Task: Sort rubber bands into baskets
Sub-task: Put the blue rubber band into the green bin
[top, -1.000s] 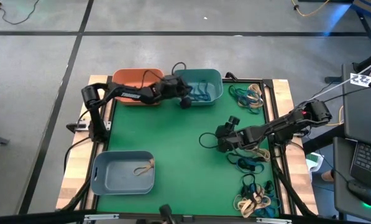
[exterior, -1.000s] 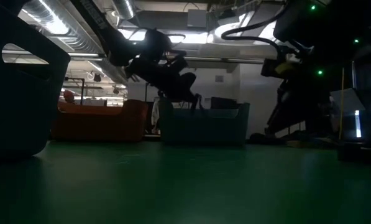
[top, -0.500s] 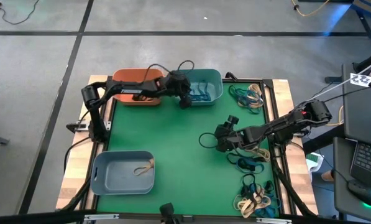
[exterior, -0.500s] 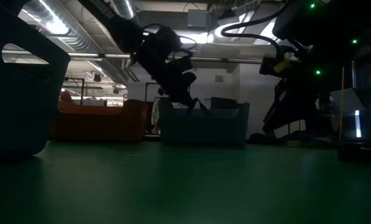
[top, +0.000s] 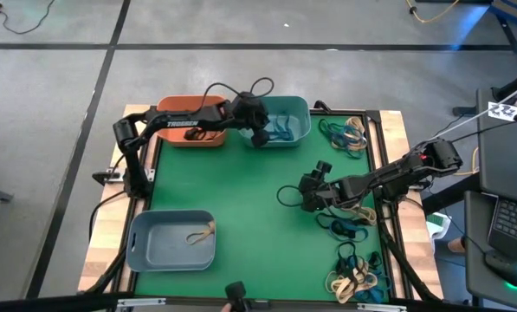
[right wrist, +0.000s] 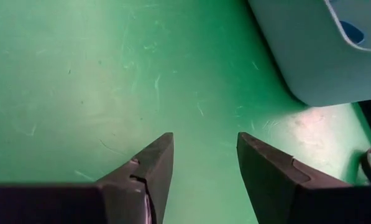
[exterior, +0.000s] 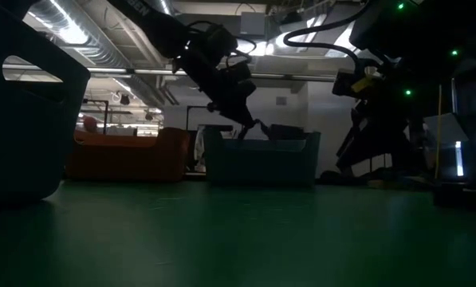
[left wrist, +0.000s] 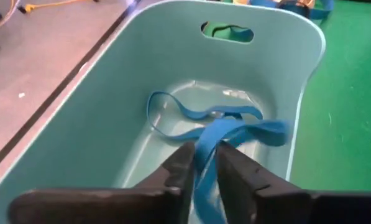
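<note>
My left gripper hangs over the left end of the teal basket, pointing down into it with its fingers a little apart. A blue rubber band runs through the gap between them. More blue bands lie on the basket's floor. The orange basket stands beside the teal one at the far edge. The grey-blue basket at the near left has a tan band lying in it. My right gripper waits open over bare mat at centre right. My left gripper has the blue band's near end lying in the narrow gap between its two fingers, which come from above and slant down into the basket. Whether they still pinch it I cannot tell. The band's far end rests on the basket floor.
Loose rubber bands lie in heaps along the right edge: far, middle and near. The green mat between the baskets is open room. A black cable loops above my left wrist.
My left arm's wrist has risen and the gripper has tipped more steeply downward. Its fingertips have stayed over the teal basket's left end.
</note>
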You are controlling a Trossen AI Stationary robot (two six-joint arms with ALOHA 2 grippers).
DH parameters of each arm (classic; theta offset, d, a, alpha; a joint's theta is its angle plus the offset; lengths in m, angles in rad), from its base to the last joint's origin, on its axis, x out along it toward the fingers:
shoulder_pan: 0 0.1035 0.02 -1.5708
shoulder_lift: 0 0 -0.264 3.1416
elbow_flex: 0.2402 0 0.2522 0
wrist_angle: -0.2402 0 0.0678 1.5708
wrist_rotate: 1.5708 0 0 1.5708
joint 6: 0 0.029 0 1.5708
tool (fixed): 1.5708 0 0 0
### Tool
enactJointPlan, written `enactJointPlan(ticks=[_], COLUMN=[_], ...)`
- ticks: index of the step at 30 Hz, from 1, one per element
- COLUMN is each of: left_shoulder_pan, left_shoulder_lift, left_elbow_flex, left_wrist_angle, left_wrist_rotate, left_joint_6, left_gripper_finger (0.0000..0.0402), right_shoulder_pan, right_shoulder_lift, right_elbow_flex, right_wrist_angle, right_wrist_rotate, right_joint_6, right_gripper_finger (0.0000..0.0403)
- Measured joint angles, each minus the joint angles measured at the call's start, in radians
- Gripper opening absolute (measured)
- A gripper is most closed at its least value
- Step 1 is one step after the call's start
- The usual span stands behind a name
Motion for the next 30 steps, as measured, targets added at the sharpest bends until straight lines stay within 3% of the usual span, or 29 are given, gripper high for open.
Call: enactJointPlan(ticks=[5, 10, 14, 30], left_shoulder_pan=[-0.001, -0.001, -0.001, -0.015], left_shoulder_lift=[0.0, 0.0, 0.0, -0.01], left_elbow_flex=[0.001, 0.05, 0.069, 0.07], left_wrist_angle=[-0.022, -0.158, -0.224, -0.209], left_wrist_rotate=[0.012, 0.031, 0.031, 0.03], left_joint_6=[-0.035, -0.048, 0.005, -0.015], left_gripper_finger=[0.0122, 0.0153, 0.0158, 0.0159], right_shoulder_pan=[0.0, 0.0, 0.0, 0.0], right_shoulder_lift=[0.0, 0.0, 0.0, 0.0], right_elbow_flex=[0.0, 0.0, 0.0, 0.0], right_wrist_angle=[0.001, 0.004, 0.008, 0.013], right_wrist_rotate=[-0.011, -0.011, -0.014, -0.014], right_joint_6=[0.0, 0.001, 0.002, 0.001], right_gripper_finger=[0.0177, 0.0177, 0.0177, 0.0177])
